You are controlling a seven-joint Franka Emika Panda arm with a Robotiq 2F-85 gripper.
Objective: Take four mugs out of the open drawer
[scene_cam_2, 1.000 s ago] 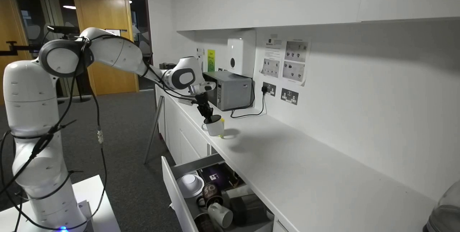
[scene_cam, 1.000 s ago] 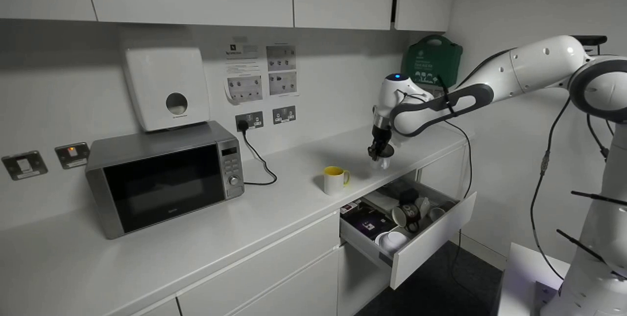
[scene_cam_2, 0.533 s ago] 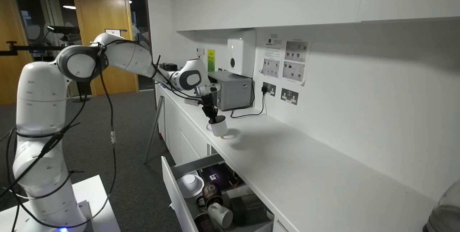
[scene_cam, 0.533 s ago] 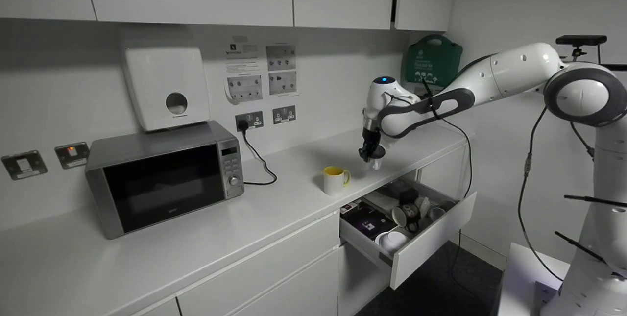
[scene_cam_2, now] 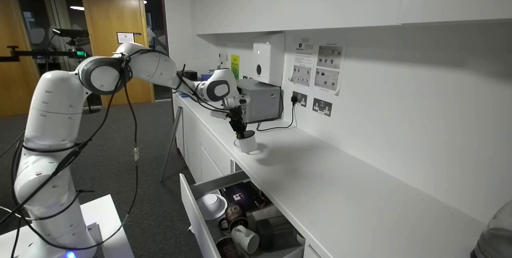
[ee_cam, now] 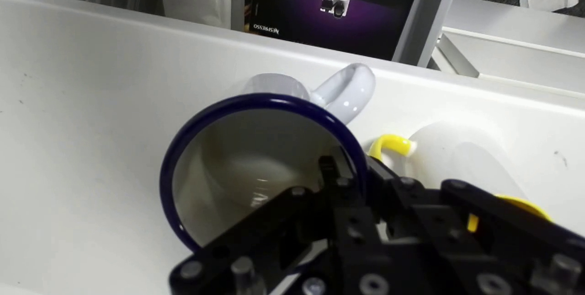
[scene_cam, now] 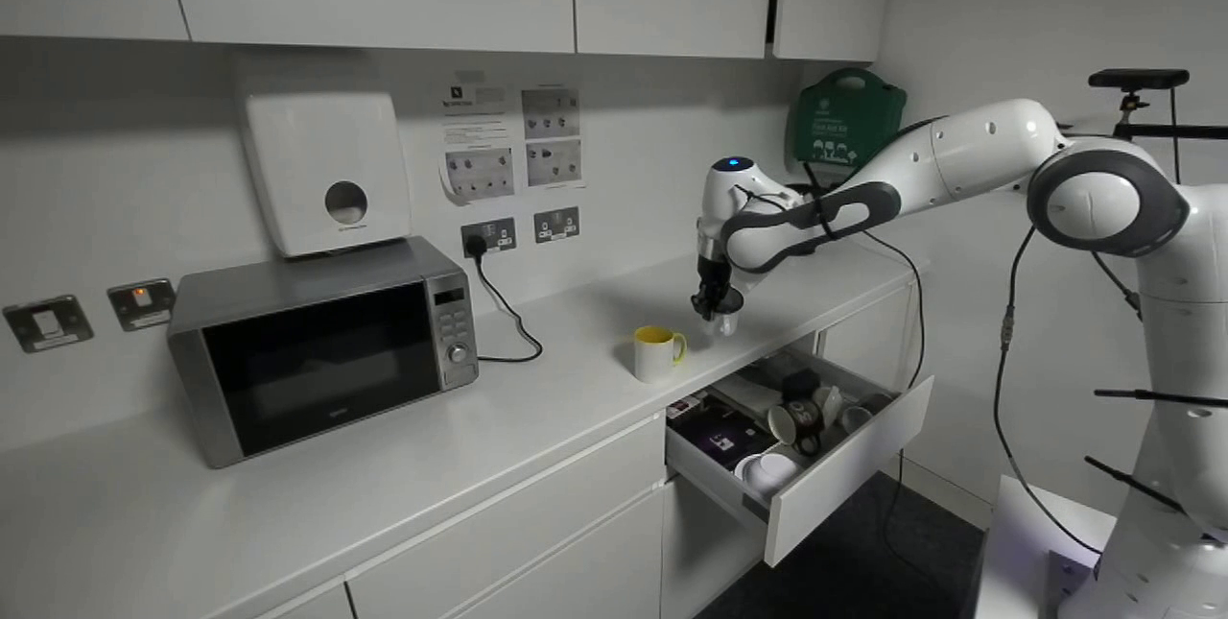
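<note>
white counter (scene_cam: 403,465) runs along the wall (scene_cam: 691,130) directly above the drawer (scene_cam: 849,470), so a mug lifted out has only a short way to go. the drawer is pulled well out past the edge, which opens it to a reach from above. the gripper (ee_cam: 354,167) is clamped on the rim of the blue-rimmed mug (ee_cam: 256,158), one finger (ee_cam: 331,171) inside and its partner outside; the thin side probably makes an easier pinch than the round body, and the handle (ee_cam: 363,88) is left free. that mug is over the counter just beside the yellow mug (scene_cam: 656,356) but apart from it, a little tilted; whether its base touches, i cannot tell. the yellow mug stands upright by the front edge, likely one of the four already brought out, with the held one making two. below, in the drawer, a dark mug (scene_cam_2: 236,215) and a white mug (scene_cam_2: 247,240) lie on their sides, perhaps because it is too shallow for them to stand, near a box (scene_cam: 718,435) laid flat. setting the held mug down level seems next; fingers opening so near the yellow mug might nudge it, so a little more room first would help.
</note>
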